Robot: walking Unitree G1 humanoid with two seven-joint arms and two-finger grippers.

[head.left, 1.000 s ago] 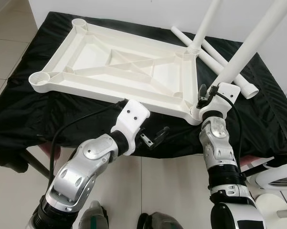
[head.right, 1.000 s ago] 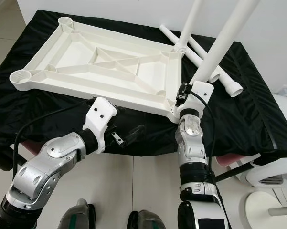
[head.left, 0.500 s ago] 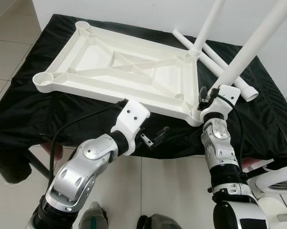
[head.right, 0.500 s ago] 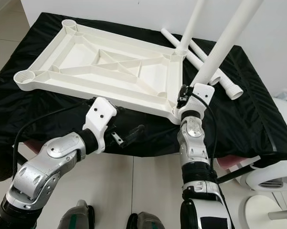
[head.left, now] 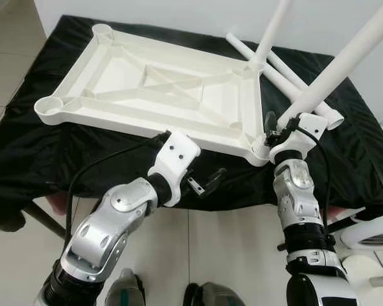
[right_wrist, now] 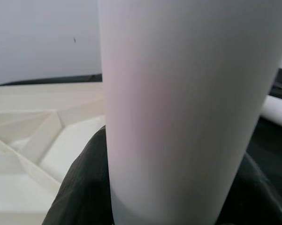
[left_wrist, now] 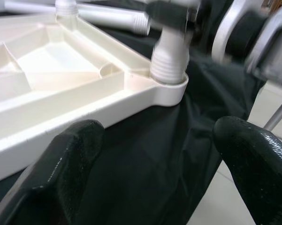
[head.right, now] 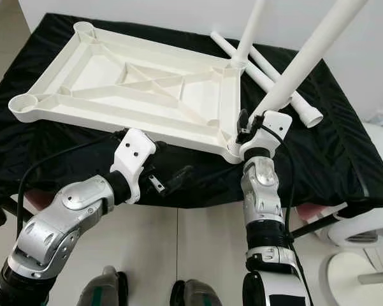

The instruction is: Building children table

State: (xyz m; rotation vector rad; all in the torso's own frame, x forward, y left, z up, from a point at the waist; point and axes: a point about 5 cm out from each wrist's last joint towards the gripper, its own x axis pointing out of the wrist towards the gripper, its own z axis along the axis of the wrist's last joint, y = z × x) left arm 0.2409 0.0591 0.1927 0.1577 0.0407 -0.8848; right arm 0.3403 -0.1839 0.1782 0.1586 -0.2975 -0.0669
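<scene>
The right gripper (head.left: 275, 129) clamped a leg (head.left: 331, 70) in the tabletop (head.left: 159, 89) corner socket, probably screwing; left gripper (head.left: 207, 185) gaped empty; next, seat it fully.

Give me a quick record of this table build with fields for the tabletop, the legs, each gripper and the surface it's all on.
tabletop: white plastic tabletop, upside down, ribs facing up
surface: black cloth covering a stand
fitted legs: two; far leg stands in the far right corner socket; near leg stands in the near right corner socket
spare legs: white tubes lying on the cloth to the right of the tabletop
right gripper: closed around the near leg just above its socket
left gripper: open, holding nothing, below the tabletop's near edge
empty sockets: the two left corners
</scene>
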